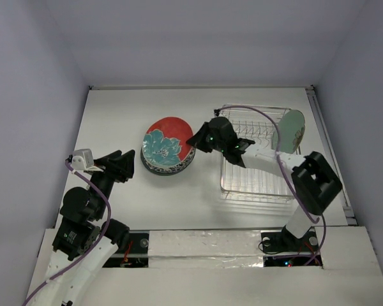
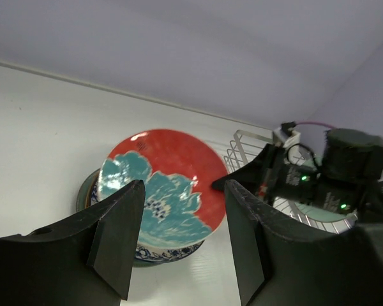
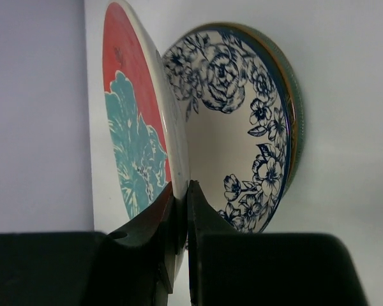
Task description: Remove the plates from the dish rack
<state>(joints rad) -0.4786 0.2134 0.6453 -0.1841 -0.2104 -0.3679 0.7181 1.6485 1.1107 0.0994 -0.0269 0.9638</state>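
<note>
The right gripper (image 3: 182,191) is clamped on the rim of the red plate (image 1: 168,141), one finger on the flowered face and one on the underside. This thin edge pinch is probably the only hold a flat plate allows. The plate hangs tilted over the stack (image 1: 169,171) on the table (image 1: 115,115), left of the rack (image 1: 255,185). Its far edge sits low and its gripped edge is raised clear of the blue floral plate (image 3: 242,127) on top of the stack. The tilt looks meant to let the far edge land first, so the fingers can slip out from the gap. The green plate (image 1: 291,131) stands upright at the rack's far right, yet to be unloaded. The left gripper (image 1: 123,162) hovers left of the stack with its fingers apart, holding nothing and out of the way.
</note>
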